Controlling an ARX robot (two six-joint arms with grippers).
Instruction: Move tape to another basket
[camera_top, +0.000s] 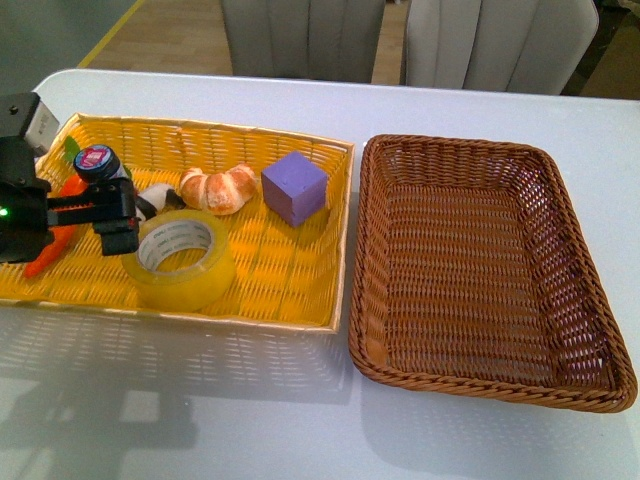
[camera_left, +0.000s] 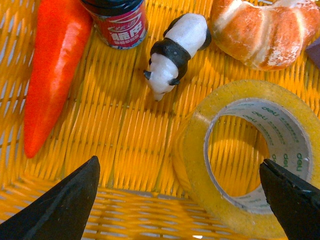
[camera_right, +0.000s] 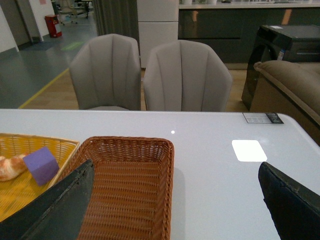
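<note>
White bench carries two baskets. The left claw is spread wide and grasps nothing. The tape lies just below it, in the yellow basket. The right claw is released, near the brown basket. Grasping, carrying and dropping are all left to do.

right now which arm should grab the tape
Left. The left gripper, open, hangs over the yellow basket right at the tape; the right gripper faces the brown basket, with no tape in its view.
</note>
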